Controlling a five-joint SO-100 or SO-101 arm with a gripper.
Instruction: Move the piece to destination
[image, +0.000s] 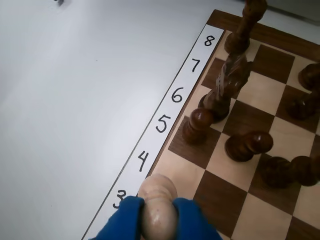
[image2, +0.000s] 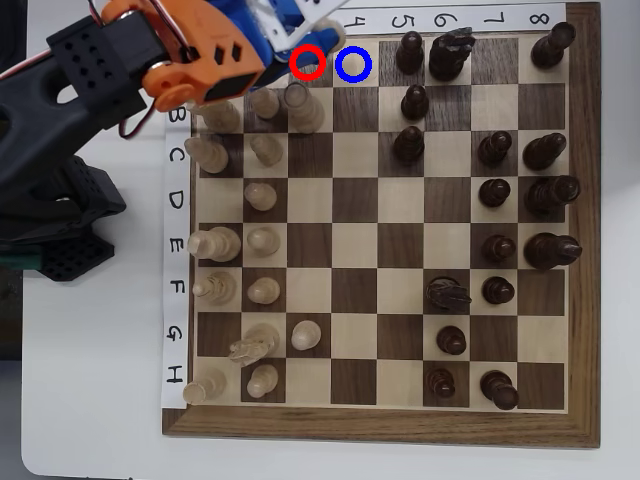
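Gripper: blue fingers clamped round the piece.
Piece: light, rigid, smooth wood; held below round head.
Destination: adjacent, unoccupied.

This looks like a hobby or lab robot bench: a plain white table carries a wooden chessboard with hand-written paper label strips. An orange and black arm with exposed wires stands beside it.
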